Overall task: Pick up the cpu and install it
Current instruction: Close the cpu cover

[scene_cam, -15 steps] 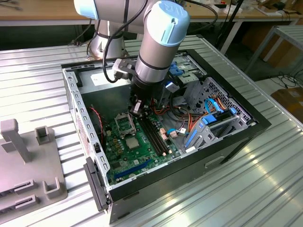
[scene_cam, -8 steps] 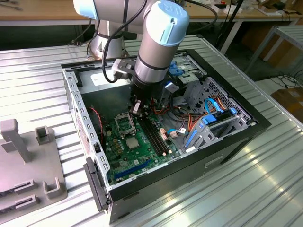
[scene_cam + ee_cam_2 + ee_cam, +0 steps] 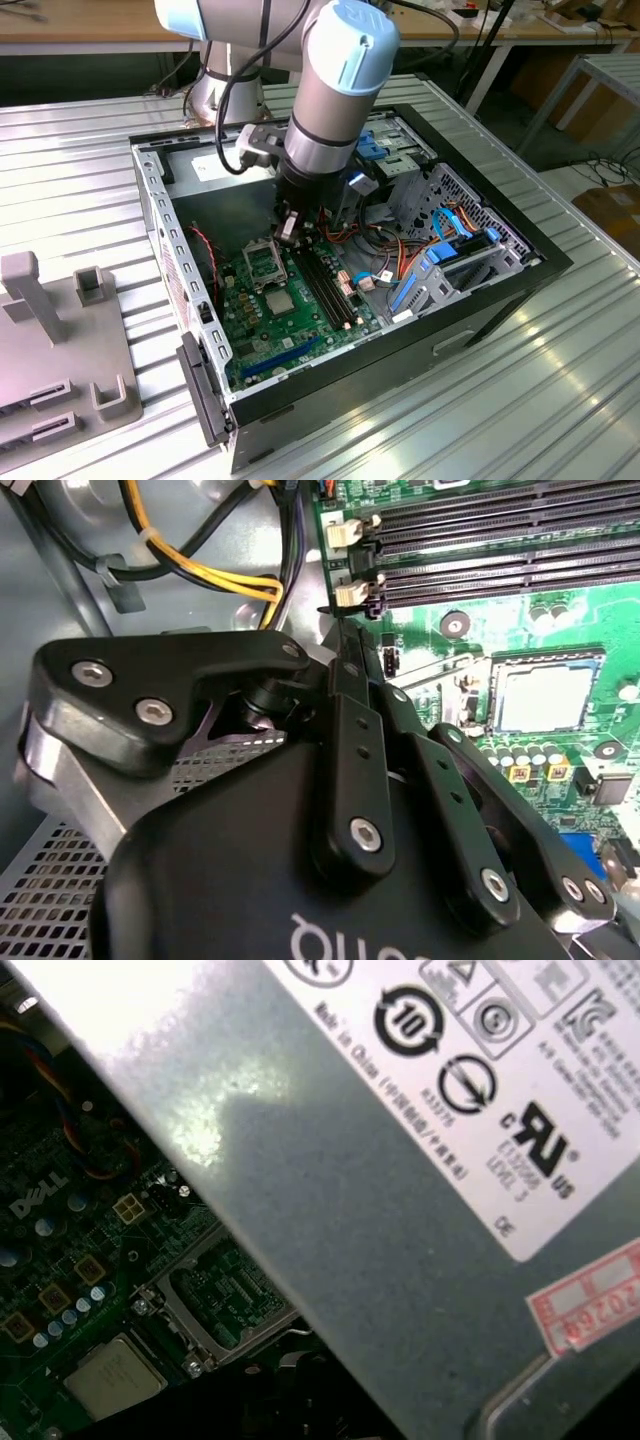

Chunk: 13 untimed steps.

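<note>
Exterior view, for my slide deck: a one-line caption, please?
Pincer hovers above the motherboard in the open computer case, cpu lying in its socket.

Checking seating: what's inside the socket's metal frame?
In the first wrist view the hollow silver socket frame holds no chip, just dark green surface; the silver-grey square cpu lies beside it. The grey power-supply box covers its far side.

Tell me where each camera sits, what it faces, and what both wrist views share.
Exterior view: off the arm, above the table, looking down into the open computer case; the arm and gripper hang over the motherboard.
Second wrist view: on the wrist, looking past the black gripper body at the memory slots and cpu.
First wrist view: on the wrist, facing the grey power-supply box.
Both wrist views show the cpu.
</note>
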Available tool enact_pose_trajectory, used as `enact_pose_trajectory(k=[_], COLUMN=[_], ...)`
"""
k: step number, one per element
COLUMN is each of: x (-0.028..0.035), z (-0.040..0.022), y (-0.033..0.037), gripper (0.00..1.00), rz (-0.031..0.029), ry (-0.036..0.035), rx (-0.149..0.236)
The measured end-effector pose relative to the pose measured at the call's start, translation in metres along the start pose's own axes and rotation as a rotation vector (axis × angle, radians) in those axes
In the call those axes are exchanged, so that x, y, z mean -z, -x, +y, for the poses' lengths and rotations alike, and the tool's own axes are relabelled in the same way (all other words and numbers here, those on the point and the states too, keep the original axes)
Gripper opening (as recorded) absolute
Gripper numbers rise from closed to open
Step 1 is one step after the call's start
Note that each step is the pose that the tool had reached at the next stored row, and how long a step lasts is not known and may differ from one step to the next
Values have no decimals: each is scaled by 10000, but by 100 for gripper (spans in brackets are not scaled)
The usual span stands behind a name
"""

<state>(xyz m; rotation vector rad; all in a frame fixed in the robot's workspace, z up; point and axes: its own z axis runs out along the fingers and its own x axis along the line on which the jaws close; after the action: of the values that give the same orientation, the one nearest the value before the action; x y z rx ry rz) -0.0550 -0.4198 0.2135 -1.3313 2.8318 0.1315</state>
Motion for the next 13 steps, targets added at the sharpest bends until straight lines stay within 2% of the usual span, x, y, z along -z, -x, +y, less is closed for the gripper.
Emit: enact_pose_trajectory(k=[2, 5, 13], x=[9, 21, 70], z=[1, 1, 25], y=[1, 0, -13], gripper=[15, 15, 15], rz=[76, 134, 163], ry=[-62, -109, -137], rx=[-3, -4, -5])
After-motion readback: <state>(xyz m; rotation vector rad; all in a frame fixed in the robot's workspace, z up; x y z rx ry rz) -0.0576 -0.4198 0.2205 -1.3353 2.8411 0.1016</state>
